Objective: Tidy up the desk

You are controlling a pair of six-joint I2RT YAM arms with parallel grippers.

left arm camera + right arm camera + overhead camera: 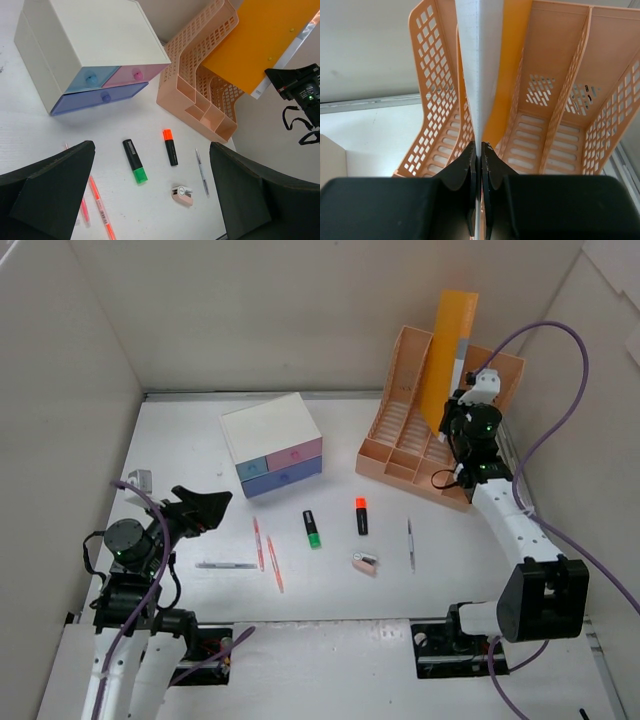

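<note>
Hovering above the desk (pixel 180 440) — left pincer (pixel 205 512) spread wide.

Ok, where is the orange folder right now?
In the top view the orange folder is held up in the air at the peach file rack at the far right of the desk, its edge pinched by the right claw.

Plain white panels (pixel 300 300) (matte, evenly lit) wall three sides.

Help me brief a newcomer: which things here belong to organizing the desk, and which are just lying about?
Job: desk, orange folder in the right gripper, peach rack, drawer box, green highlighter, orange highlighter, pens.
Just there: white panels, purple cable, open left gripper.
</note>
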